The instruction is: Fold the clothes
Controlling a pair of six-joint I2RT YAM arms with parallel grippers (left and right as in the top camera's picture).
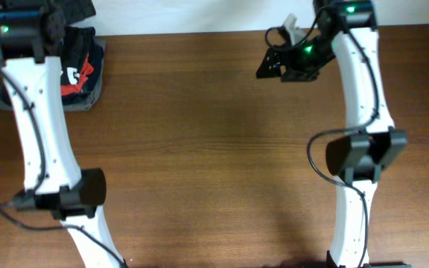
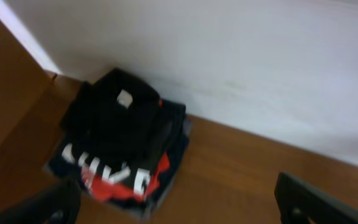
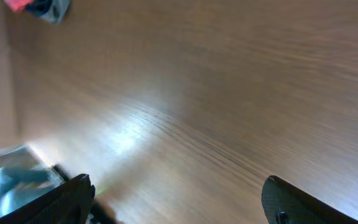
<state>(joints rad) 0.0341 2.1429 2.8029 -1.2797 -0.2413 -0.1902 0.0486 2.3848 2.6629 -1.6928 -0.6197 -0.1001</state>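
Plain black soft shirt-like garment (image 2: 114, 118) tops a folded pile (image 2: 117, 180) at the far-left corner of the brown wooden desk (image 1: 214, 134), just ahead of the wide-spread left gripper (image 2: 182, 202), the equally wide right gripper (image 3: 188, 199) well apart.

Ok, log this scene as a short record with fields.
black garment: compact, on top of the pile, pale label showing
under it: lettered top with red print
pile: table's far-left corner, by the wall
left fingers: open, empty, near the pile
right fingers: open, empty, over the table
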